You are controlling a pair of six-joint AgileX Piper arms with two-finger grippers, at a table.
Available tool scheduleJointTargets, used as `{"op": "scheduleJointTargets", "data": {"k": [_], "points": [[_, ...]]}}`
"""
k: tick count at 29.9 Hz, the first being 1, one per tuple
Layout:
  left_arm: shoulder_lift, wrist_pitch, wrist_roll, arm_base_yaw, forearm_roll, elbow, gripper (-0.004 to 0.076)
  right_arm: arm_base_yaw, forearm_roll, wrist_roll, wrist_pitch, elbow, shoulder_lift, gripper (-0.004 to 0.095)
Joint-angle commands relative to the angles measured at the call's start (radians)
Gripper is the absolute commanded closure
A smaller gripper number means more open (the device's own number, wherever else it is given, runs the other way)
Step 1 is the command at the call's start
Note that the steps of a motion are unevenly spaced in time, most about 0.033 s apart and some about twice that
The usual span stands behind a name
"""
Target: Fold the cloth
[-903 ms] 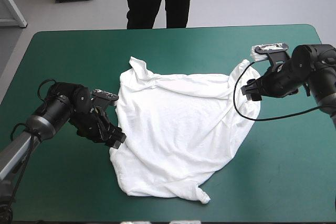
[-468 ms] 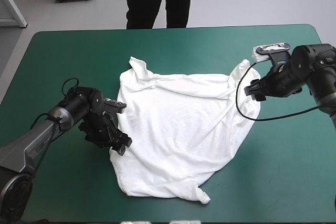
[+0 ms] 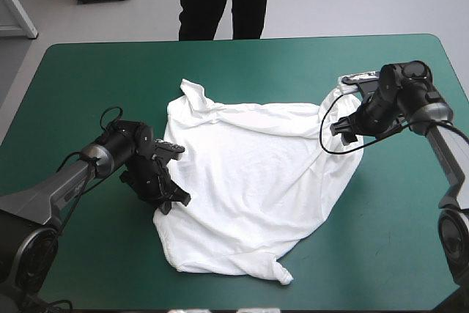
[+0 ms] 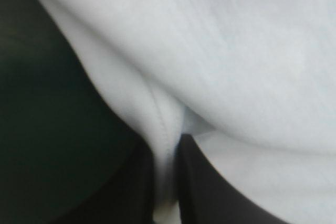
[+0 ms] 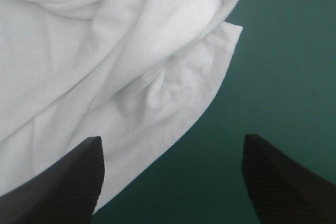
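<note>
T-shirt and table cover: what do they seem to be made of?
The T-shirt looks like thin, soft, matte fabric, probably cotton knit: it drapes in loose wrinkles and has a stitched hem. The teal-green cover looks smooth, matte and flat; whether it is rubber, vinyl or cloth I cannot tell.

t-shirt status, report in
Left gripper shut on the T-shirt's edge. Right gripper open over its opposite edge. T-shirt spread, rumpled, on the table. Nothing in the way.

No legible text or labels.
</note>
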Motion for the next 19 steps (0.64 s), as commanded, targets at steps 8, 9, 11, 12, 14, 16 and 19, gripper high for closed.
{"op": "scheduleJointTargets", "data": {"k": [8, 9, 11, 12, 14, 16, 19], "points": [[0.011, 0.013, 0.032, -0.014, -0.070, 0.009, 0.0734, -0.018, -0.066, 0.062, -0.088, -0.025, 0.122, 0.0233], [0.011, 0.013, 0.032, -0.014, -0.070, 0.009, 0.0734, -0.026, -0.068, 0.066, -0.091, -0.027, 0.131, 0.0233], [0.011, 0.015, 0.032, -0.014, -0.070, 0.009, 0.0734, -0.038, -0.068, 0.068, -0.091, -0.027, 0.146, 0.0233], [0.011, 0.019, 0.032, -0.014, -0.070, 0.009, 0.0734, -0.046, -0.068, 0.072, -0.093, -0.027, 0.158, 0.0235], [0.011, 0.019, 0.032, -0.014, -0.066, 0.009, 0.0734, -0.054, -0.059, 0.072, -0.093, -0.028, 0.173, 0.0236], [0.011, 0.017, 0.032, -0.014, -0.066, 0.009, 0.0734, -0.055, -0.055, 0.072, -0.091, -0.031, 0.187, 0.0249], [0.011, 0.010, 0.032, -0.014, -0.066, 0.009, 0.0734, -0.053, -0.002, 0.052, -0.093, -0.031, 0.219, 0.0368]]}}
